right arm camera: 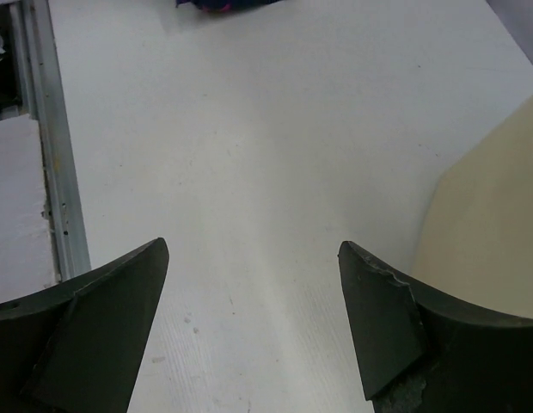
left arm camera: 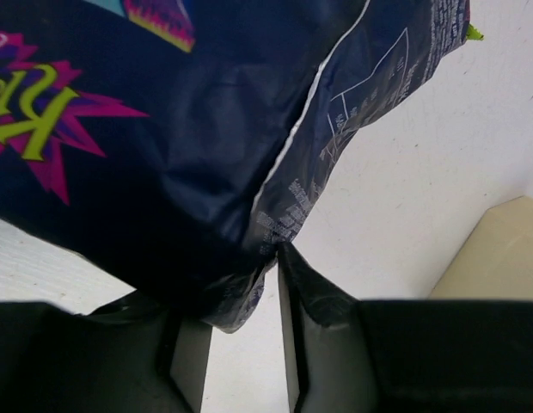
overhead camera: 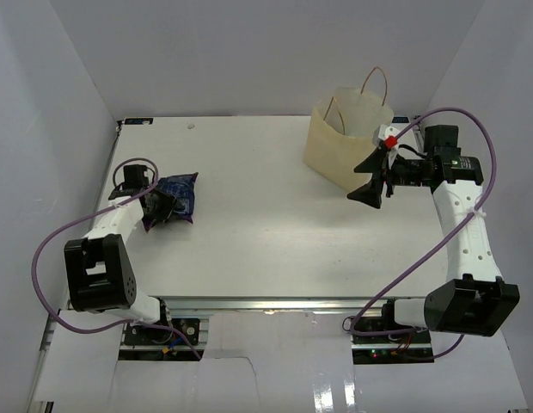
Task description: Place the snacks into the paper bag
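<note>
- Flat matte white table [overhead camera: 249,224], plain pale walls on three sides, and a ribbed aluminium rail [right arm camera: 52,172] along the near edge.
- Far left of the table: dark blue packet [overhead camera: 175,198]. It was glossy crinkled film with a pink and yellow-green starburst logo, fine white print on the back and a crimped seam.
- The left gripper [left arm camera: 245,344] sat at the packet's near edge and was still closing on it. Both black fingers [left arm camera: 314,335] were drawn in close, and the wrinkled seam corner filled the gap at the tips and touched both.
- The rest of the packet fanned out away from the fingers and lay over the table.
- Right of centre, towards the back: paper bag [overhead camera: 340,155]. It was upright with its mouth open, made of smooth tan kraft paper, and its two thin cord loop handles [overhead camera: 376,86] stood up.
- The bag was well apart from the packet, with bare table between them.
- The right gripper [overhead camera: 376,176] was just beside the bag's right wall, near its lower corner. I couldn't tell whether they touched.
- The right jaws were spread wide and gripped nothing. The right wrist view showed two matte black wedge-shaped fingers [right arm camera: 94,327] with white table between them and the bag wall just outside one of them.
</note>
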`<action>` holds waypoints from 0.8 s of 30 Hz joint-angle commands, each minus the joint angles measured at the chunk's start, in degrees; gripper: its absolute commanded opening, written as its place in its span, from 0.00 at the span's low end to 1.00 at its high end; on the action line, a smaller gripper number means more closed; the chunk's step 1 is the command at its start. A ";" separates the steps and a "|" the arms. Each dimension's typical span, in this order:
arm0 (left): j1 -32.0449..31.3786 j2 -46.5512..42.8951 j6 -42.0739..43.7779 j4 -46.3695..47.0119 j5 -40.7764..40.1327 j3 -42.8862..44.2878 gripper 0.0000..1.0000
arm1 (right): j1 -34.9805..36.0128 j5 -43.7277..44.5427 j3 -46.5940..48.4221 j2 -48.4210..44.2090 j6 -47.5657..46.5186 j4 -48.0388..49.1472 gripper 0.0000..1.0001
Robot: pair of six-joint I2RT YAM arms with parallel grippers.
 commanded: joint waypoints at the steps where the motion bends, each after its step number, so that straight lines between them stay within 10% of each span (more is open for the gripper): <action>1: 0.38 -0.86 2.49 4.44 2.11 0.99 0.38 | 3.80 -2.83 -0.10 -0.91 -4.71 -4.56 0.85; 7: 0.38 -8.04 12.67 7.78 7.11 -0.68 0.06 | 16.79 -0.63 -1.85 -2.14 -9.88 -5.89 0.86; 13: 0.12 -17.11 21.47 7.96 18.95 -2.78 0.00 | 23.93 0.25 -4.66 -3.81 -18.32 -0.19 0.99; 17: -0.94 -22.65 20.78 7.35 27.23 -5.33 0.00 | 29.98 2.88 -5.19 -1.98 -21.15 6.93 0.91; 24: -6.73 -31.61 10.85 7.08 32.96 -9.82 0.00 | 44.66 19.98 -12.30 -0.91 -3.09 34.06 0.92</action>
